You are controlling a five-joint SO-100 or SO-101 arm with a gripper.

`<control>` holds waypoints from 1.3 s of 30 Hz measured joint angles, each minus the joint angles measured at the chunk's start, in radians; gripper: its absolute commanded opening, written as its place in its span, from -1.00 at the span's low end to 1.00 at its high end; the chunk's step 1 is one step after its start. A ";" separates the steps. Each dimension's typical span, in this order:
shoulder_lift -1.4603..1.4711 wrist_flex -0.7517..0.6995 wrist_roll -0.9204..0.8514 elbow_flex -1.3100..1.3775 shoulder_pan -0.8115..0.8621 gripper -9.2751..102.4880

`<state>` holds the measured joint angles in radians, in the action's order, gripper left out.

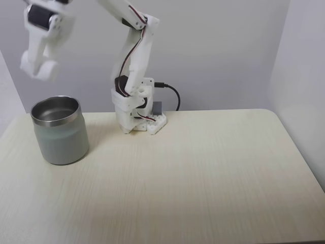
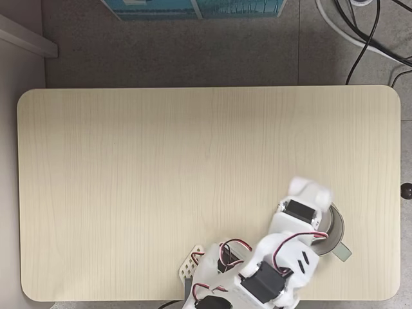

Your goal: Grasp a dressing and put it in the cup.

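The cup — squat, brushed steel, shiny rim, matte grey sides — stands upright near the table's left edge in the front fixed view; in the top-down one its rim peeks from under the arm. No dressing lies on the table, and the cup's visible interior looks bare. The blurred gripper hangs above the cup — its opening and contents cannot be judged, so delivery seems imminent or just done.

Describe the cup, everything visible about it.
The cup is a squat, round, handled metal vessel with a shiny rim, matte grey sides and a brushed interior. It stands upright on the pale wood table near its left edge in a fixed view. The blurred gripper hangs above it without touching. Whether anything lies inside cannot be told.
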<state>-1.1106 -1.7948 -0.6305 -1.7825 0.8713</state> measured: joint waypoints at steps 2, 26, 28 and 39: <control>0.009 0.000 -0.074 0.074 0.046 -0.84; -0.035 0.109 -0.170 0.296 0.183 -0.35; -0.032 0.109 -0.167 0.296 0.183 -0.35; -0.044 0.149 -0.137 0.293 0.164 -0.35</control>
<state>-1.1551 -1.6460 -0.7670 -1.4895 1.0354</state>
